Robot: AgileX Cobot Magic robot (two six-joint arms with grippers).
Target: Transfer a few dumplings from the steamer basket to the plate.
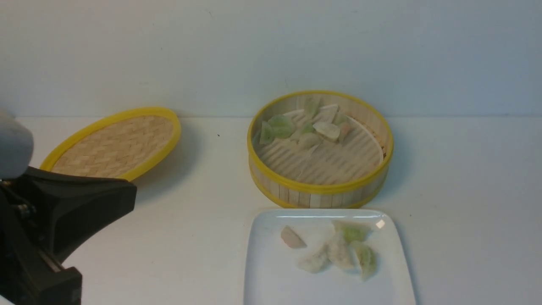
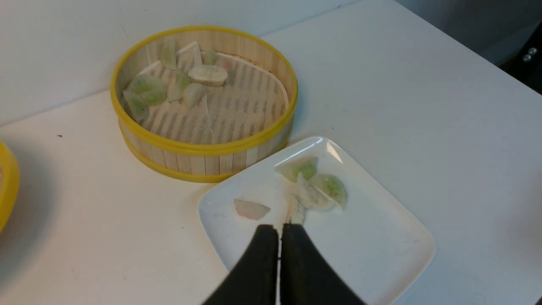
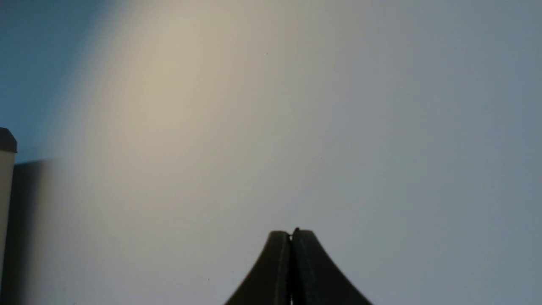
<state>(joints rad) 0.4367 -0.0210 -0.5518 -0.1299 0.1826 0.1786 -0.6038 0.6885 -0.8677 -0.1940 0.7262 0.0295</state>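
Observation:
The steamer basket [image 1: 319, 187] stands mid-table with several pale and green dumplings [image 1: 307, 127] bunched at its far side. In front of it lies the white plate [image 1: 275, 279], which holds several dumplings [image 1: 338, 253], among them a pinkish one [image 1: 292, 238] set apart to the left. My left gripper [image 1: 129, 195] hangs shut and empty at the near left, away from both. Its wrist view shows the shut tips [image 2: 279, 228] above the plate [image 2: 381, 254], the plated dumplings [image 2: 315, 191] and the basket [image 2: 203, 149]. My right gripper [image 3: 291, 233] is shut on nothing, over a bare pale surface.
The shallow woven lid [image 1: 114, 144] with a yellow rim lies at the back left, its edge also in the left wrist view [image 2: 6, 186]. A white wall runs behind the table. A pale post with a dark cap [image 3: 6, 169] shows at the right wrist view's edge.

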